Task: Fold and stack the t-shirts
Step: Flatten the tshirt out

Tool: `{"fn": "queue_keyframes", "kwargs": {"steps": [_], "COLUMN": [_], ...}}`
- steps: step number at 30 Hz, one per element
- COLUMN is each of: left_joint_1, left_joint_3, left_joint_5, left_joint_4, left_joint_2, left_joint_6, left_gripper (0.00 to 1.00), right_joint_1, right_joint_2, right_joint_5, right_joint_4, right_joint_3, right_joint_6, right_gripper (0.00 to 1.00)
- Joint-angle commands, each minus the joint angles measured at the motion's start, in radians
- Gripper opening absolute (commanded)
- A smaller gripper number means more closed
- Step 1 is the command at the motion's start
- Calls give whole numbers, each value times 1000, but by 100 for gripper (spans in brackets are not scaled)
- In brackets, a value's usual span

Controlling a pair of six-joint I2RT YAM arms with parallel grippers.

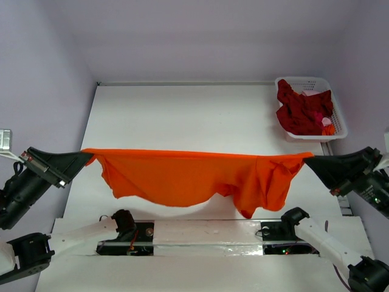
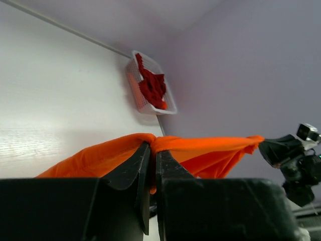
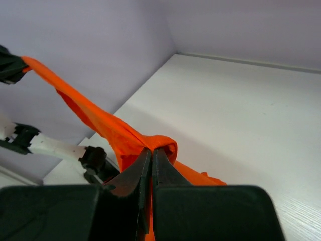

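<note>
The bright orange t-shirt [image 1: 194, 176] hangs stretched taut in the air between my two grippers, above the near part of the white table [image 1: 182, 115]. My left gripper [image 1: 85, 157] is shut on its left end, seen close in the left wrist view [image 2: 152, 145]. My right gripper [image 1: 309, 159] is shut on its right end, seen close in the right wrist view [image 3: 151, 150]. The shirt's lower edge sags unevenly, lowest on the right. Dark red t-shirts [image 1: 301, 111] lie bunched in the white lattice basket [image 1: 338, 115].
The basket stands at the table's far right corner and also shows in the left wrist view [image 2: 150, 85]. Purple walls enclose the table on three sides. The arm bases [image 1: 206, 234] sit at the near edge under the hanging shirt.
</note>
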Motion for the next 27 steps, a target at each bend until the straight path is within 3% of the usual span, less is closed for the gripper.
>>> {"fn": "queue_keyframes", "kwargs": {"steps": [1, 11, 19, 27], "left_joint_1": [8, 8, 8, 8], "left_joint_3": [-11, -5, 123, 209], "left_joint_5": [40, 204, 312, 363], "left_joint_4": [102, 210, 265, 262], "left_joint_2": [-50, -137, -137, -148], "left_joint_6": [29, 93, 101, 76], "left_gripper": [0, 0, 0, 0], "right_joint_1": [-11, -11, -11, -11], "right_joint_2": [-64, -129, -100, -93], "right_joint_5": [-59, -151, -139, -159], "right_joint_4": [89, 33, -75, -89], "right_joint_3": [-17, 110, 401, 542], "right_joint_6": [11, 12, 20, 71], "right_gripper": [0, 0, 0, 0]}}
